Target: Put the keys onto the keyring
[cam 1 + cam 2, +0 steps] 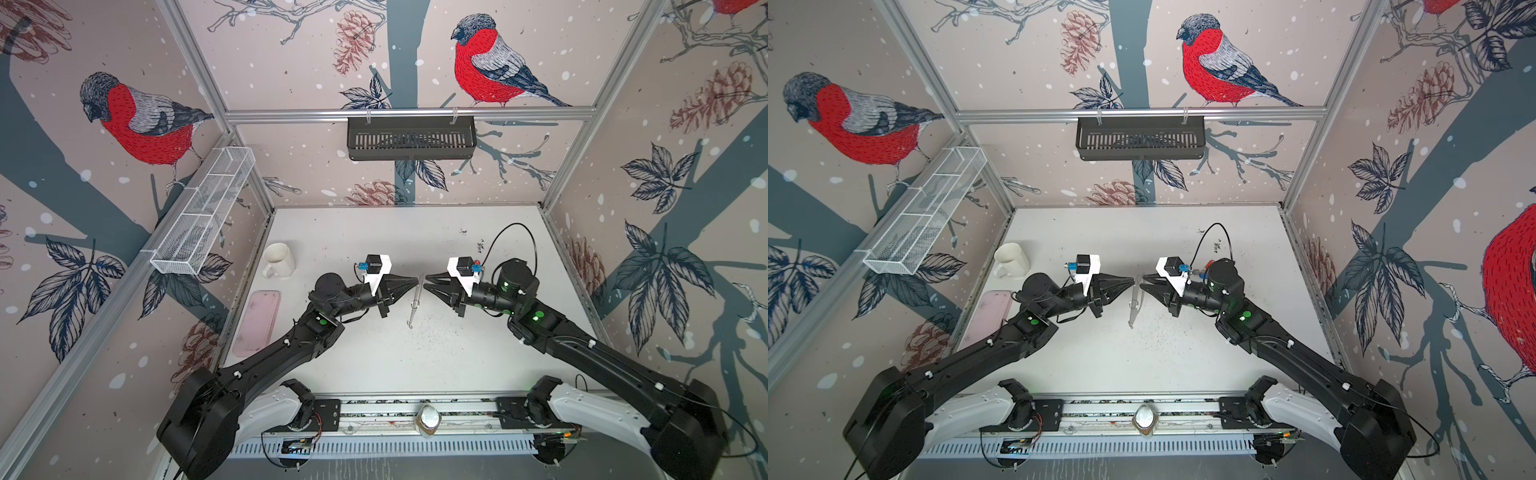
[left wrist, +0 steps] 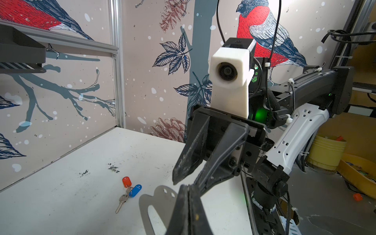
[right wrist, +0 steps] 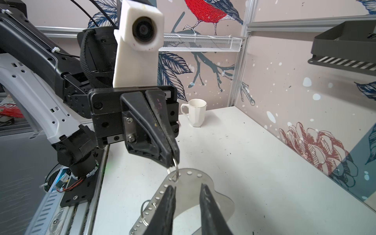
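Left gripper [image 3: 173, 160] pinches only one loop [image 3: 177, 170], so the keyring [image 3: 189, 181] may swing clear of the part-open right gripper [image 3: 186, 189].

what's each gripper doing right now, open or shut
left gripper: shut on a silver loop of the keyring.
right gripper: open, fingers apart near the keyring, clamping nothing.

- A white mug [image 1: 279, 258] stands upright on the left of the table [image 1: 415, 374].
- A pink tray [image 1: 257, 322] lies flat near it.
- A white wire basket [image 1: 203, 216] hangs on the left wall.
- A black slotted basket [image 1: 411, 137] hangs on the back wall.
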Tool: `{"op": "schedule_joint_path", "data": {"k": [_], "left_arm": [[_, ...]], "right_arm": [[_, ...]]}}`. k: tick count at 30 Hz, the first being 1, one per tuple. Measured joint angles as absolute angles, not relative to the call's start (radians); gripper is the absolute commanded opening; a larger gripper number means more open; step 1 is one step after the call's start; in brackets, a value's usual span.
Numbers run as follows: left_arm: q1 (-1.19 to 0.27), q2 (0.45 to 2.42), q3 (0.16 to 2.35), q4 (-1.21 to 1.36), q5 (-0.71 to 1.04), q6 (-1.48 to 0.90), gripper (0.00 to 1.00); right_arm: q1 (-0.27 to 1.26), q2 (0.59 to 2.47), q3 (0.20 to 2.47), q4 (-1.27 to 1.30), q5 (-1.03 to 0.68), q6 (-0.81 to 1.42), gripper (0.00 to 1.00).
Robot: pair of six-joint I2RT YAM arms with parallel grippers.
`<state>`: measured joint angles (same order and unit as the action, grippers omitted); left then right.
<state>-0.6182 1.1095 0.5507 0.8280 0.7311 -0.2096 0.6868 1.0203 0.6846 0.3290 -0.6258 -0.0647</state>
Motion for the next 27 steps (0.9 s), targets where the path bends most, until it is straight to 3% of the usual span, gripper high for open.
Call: {"op": "schedule_joint_path", "data": {"k": [27], "left_arm": [[-0.616, 1.157, 0.552, 0.916, 0.765, -0.223, 0.0]], "right_arm": [[0.713, 1.081, 0.727, 0.319, -0.655, -0.073, 0.06]]}}
